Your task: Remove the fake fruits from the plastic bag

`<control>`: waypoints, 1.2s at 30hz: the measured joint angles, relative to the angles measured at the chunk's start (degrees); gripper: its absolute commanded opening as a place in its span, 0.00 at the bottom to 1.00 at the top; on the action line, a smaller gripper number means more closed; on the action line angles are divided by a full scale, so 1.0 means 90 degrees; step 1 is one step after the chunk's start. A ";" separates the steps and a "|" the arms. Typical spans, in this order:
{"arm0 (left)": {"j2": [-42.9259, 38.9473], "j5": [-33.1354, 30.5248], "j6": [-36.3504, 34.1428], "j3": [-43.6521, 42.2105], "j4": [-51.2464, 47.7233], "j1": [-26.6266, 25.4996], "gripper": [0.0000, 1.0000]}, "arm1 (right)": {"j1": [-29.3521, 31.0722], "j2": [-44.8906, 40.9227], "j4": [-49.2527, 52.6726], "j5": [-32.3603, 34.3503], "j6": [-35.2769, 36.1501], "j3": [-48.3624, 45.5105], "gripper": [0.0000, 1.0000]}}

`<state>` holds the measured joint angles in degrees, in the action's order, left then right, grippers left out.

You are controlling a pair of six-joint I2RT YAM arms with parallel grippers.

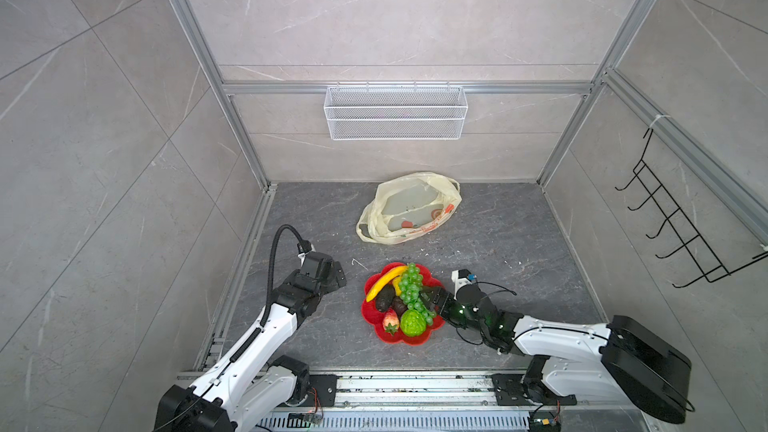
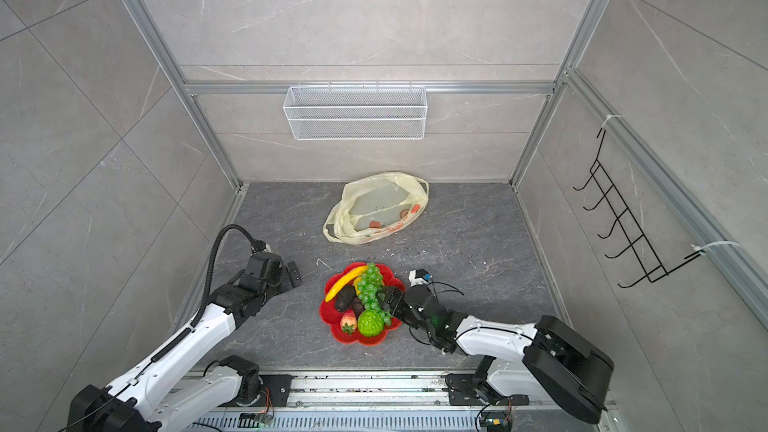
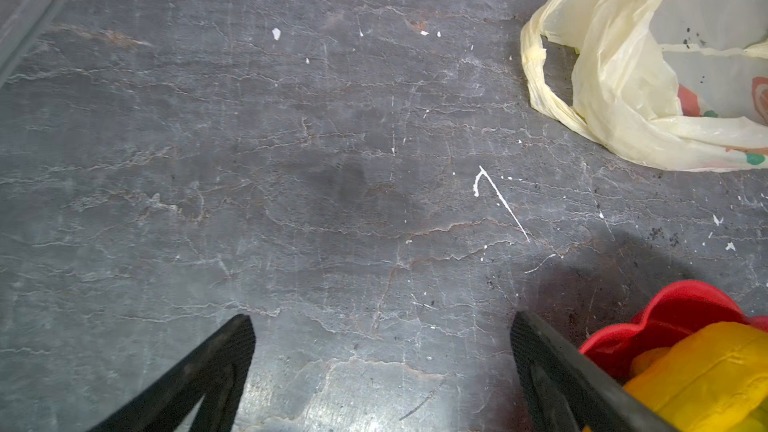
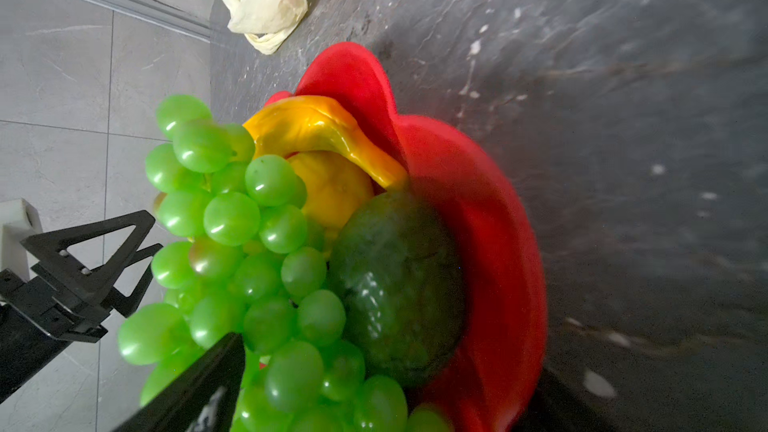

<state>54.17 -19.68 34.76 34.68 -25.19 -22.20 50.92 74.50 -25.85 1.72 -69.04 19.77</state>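
Note:
The fake fruits lie piled on a red flower-shaped plate (image 1: 372, 317): green grapes (image 1: 409, 288), banana (image 1: 384, 282), lemon (image 4: 332, 189), dark avocado (image 1: 384, 297), strawberry (image 1: 390, 322) and bumpy green ball (image 1: 412, 323). The cream plastic bag (image 1: 409, 209) lies slack behind the plate, and no fruit shows in it. My right gripper (image 1: 430, 299) reaches in over the plate's right rim. Its jaws stand open, with the near end of the grapes (image 4: 249, 243) and the avocado (image 4: 399, 280) between them. Left of the plate, my left gripper (image 1: 337, 278) hovers open over bare tabletop (image 3: 374, 201).
A white wire basket (image 1: 395, 112) hangs on the back wall and a black hook rack (image 1: 681, 226) on the right wall. Aluminium frame posts and a front rail (image 1: 415, 386) border the dark stone tabletop, which carries small white flecks.

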 measured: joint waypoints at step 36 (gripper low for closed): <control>-0.0189 -0.2603 -0.0852 -0.0214 0.1583 0.0002 1.00 | 0.0007 -0.3543 0.4782 0.5127 0.4022 0.1727 1.00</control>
<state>52.47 -43.11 27.09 32.75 -10.94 -22.17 50.98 42.61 17.19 47.86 -32.84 35.31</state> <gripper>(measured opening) 0.997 0.998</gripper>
